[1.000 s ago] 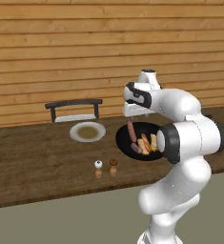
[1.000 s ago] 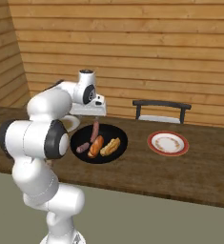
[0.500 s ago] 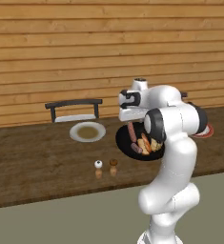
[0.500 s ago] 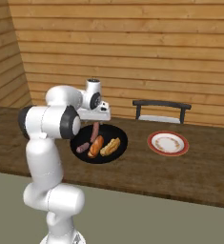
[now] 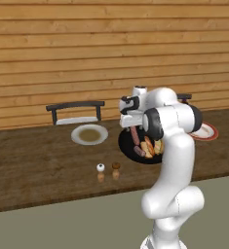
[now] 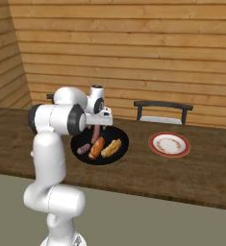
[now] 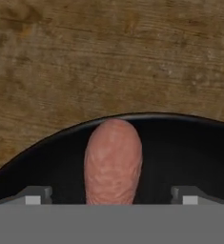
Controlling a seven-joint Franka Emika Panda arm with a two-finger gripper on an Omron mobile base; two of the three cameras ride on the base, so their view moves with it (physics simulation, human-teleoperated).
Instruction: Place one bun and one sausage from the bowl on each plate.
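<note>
Gripper (image 7: 111, 193) is seen w/ jaws spread wide, nothing clamped; a light grey tip stands at each side of a sausage (image 7: 113, 162). Sausage lies centred btwn the tips, directly under the hand. Its long axis runs away from the hand, i.e. across the line joining the tips, so a squeeze would meet its narrow width. Alignment is judged suitable for a straight descent & close; no turn of the wrist appears needed. Whether the tips are level w/ the sausage or above it cannot be told.

Sausage is pinkish-brown, rounded at the end, skin faintly wrinkled. It rests in the bowl (image 7: 189, 143), near the rim on the wall side.

From the right base view, the bowl (image 6: 115, 154) also holds another sausage (image 6: 83, 148) & two buns (image 6: 111, 147), lying side by side nearer the front edge. Bowl sits on the counter (image 6: 196, 178).

Further off: pink plate (image 6: 169, 144) well apart at one side, grey plate (image 5: 89, 134) well apart at the other, both bare. Task is judged at its start. Two small shakers (image 5: 101, 168) stand in front of the grey plate. Dark-backed chairs stand at the wall behind.
</note>
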